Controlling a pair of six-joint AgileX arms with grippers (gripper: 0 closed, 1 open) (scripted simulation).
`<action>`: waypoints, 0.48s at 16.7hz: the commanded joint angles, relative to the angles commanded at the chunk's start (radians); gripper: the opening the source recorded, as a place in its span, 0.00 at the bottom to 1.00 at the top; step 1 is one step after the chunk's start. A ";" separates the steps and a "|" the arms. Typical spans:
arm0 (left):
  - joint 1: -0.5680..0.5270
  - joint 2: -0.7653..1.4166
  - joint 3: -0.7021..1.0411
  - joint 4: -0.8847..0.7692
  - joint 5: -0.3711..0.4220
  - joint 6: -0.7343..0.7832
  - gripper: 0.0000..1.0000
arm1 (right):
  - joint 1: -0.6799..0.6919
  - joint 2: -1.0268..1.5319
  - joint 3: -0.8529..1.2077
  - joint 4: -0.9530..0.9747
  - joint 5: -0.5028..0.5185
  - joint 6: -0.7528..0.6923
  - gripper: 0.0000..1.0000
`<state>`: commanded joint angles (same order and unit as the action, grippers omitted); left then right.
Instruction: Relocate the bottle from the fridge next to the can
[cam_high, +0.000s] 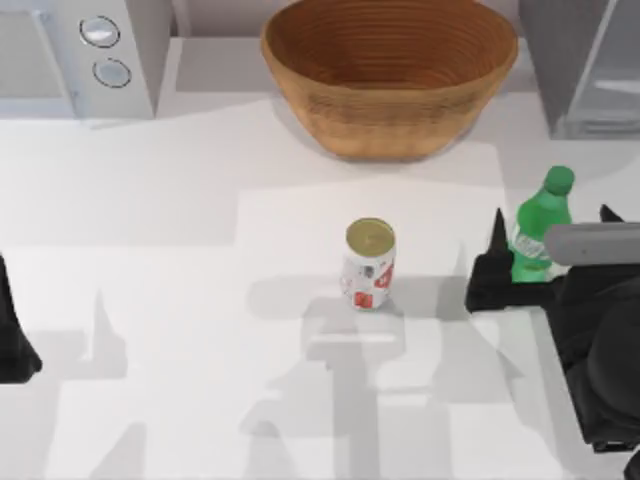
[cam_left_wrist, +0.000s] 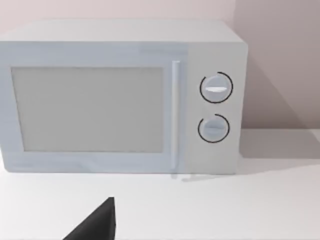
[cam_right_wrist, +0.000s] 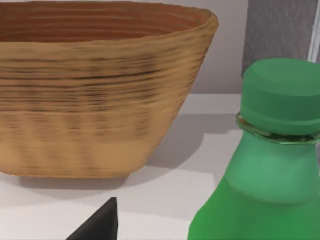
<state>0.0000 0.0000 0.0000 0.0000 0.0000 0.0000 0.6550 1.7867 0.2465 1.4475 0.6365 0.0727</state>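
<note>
The green bottle (cam_high: 537, 236) stands upright on the table, right of the white and red can (cam_high: 369, 264) with a gap between them. My right gripper (cam_high: 552, 216) is open around the bottle, one fingertip (cam_high: 497, 232) on its left and the other on its right, both apart from it. In the right wrist view the bottle's cap and shoulder (cam_right_wrist: 274, 150) loom close beside one dark fingertip (cam_right_wrist: 100, 222). The grey fridge (cam_high: 585, 60) stands at the back right, its inside hidden. My left gripper (cam_high: 12, 345) is parked at the table's left edge.
A big woven basket (cam_high: 390, 75) sits at the back centre, just behind the can and bottle. A light-grey microwave (cam_high: 80, 50) with two knobs occupies the back left, facing the left wrist camera (cam_left_wrist: 120, 100). Bare table lies in front of the can.
</note>
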 joint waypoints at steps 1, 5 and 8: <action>0.000 0.000 0.000 0.000 0.000 0.000 1.00 | 0.003 -0.002 -0.004 0.001 0.003 0.000 1.00; 0.000 0.000 0.000 0.000 0.000 0.000 1.00 | -0.001 0.003 -0.001 -0.001 0.000 0.000 1.00; 0.000 0.000 0.000 0.000 0.000 0.000 1.00 | -0.021 -0.060 -0.012 -0.043 -0.038 -0.003 1.00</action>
<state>0.0000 0.0000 0.0000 0.0000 0.0000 0.0000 0.6337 1.7267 0.2349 1.4046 0.5988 0.0700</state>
